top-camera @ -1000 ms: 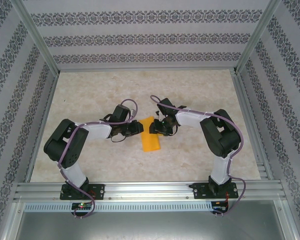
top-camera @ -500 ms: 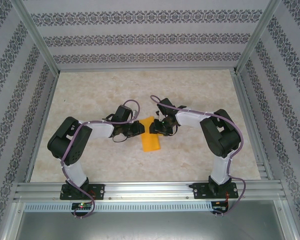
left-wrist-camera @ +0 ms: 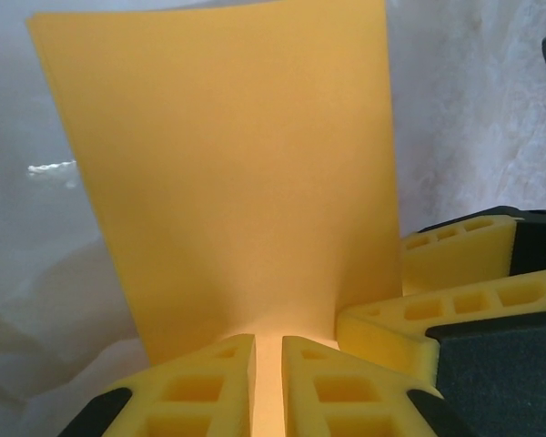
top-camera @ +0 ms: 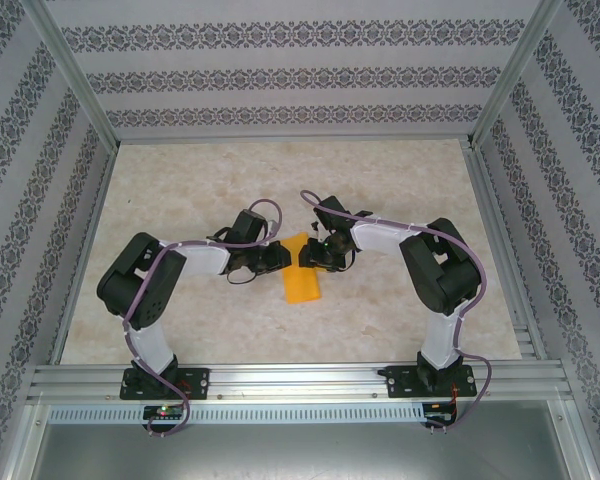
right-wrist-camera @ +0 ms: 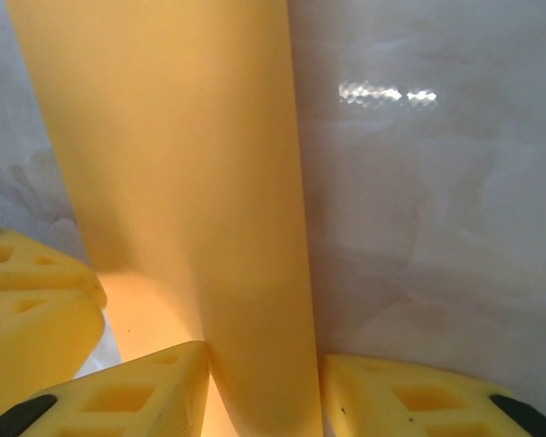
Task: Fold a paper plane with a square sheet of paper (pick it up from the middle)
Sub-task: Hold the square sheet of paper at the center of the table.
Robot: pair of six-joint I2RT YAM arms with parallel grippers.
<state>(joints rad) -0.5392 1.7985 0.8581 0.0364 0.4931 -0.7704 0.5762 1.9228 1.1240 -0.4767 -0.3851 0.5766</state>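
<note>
A pale marbled tabletop [top-camera: 400, 170] sits between walls [top-camera: 290, 75] papered in grey floral bands (rather fussy for a workshop), with slanting aluminium posts [top-camera: 70, 68] at the far corners and a ribbed aluminium rail [top-camera: 300, 378] along the near edge.

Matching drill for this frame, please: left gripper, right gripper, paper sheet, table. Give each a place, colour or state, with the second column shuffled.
Column 1
1. left gripper
2. right gripper
3. square sheet of paper
4. table

Column 2
A. pale, marbled surface
B. orange, with a gripper at each side
C. part open over the sheet from the right of the top view
D. closing over the sheet from the left of the top view

Pairs: 1-D, 2-C, 3-B, 4-A
</note>
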